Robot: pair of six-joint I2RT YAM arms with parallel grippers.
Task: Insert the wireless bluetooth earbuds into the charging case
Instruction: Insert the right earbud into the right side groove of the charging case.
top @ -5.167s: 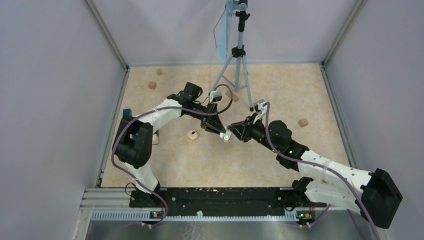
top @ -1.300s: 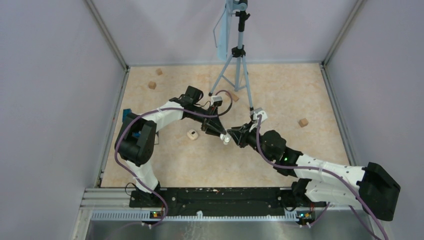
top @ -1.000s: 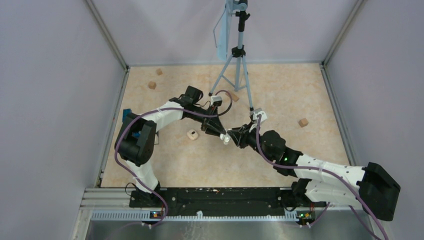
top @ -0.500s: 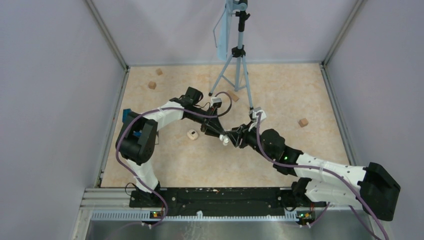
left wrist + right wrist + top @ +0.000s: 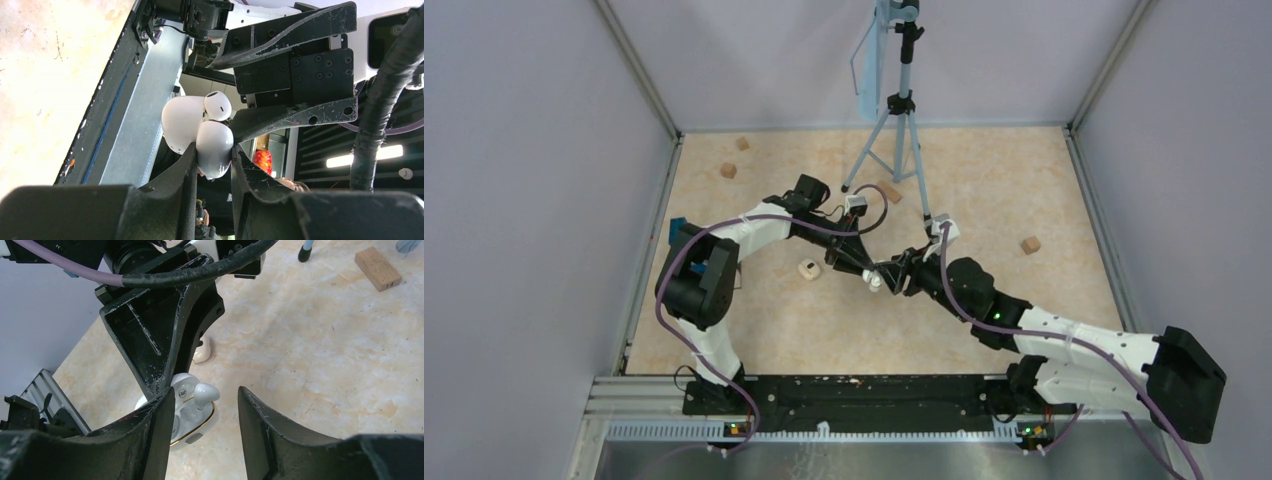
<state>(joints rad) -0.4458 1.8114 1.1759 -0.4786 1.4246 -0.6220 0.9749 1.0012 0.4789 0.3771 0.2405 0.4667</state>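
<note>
My left gripper [image 5: 213,155] is shut on the white charging case [image 5: 215,142], held off the table with its lid [image 5: 181,122] swung open. One white earbud [image 5: 204,392] sits tilted in a socket of the gold-rimmed case [image 5: 197,422]; in the left wrist view this earbud [image 5: 218,105] pokes up above the case. My right gripper [image 5: 206,391] straddles the earbud with its jaws apart and a gap on the right side. In the top view both grippers meet mid-table at the case [image 5: 876,283].
A second small white case-like object [image 5: 807,269] lies on the table left of the grippers. Tan wooden blocks [image 5: 728,171] [image 5: 1030,244] [image 5: 378,268] are scattered about. A tripod [image 5: 902,120] stands at the back centre. Grey walls close in the sides.
My right gripper's jaws have spread apart, and the earbud stays sitting in the case. The right arm has sunk slightly. The left gripper keeps its hold.
</note>
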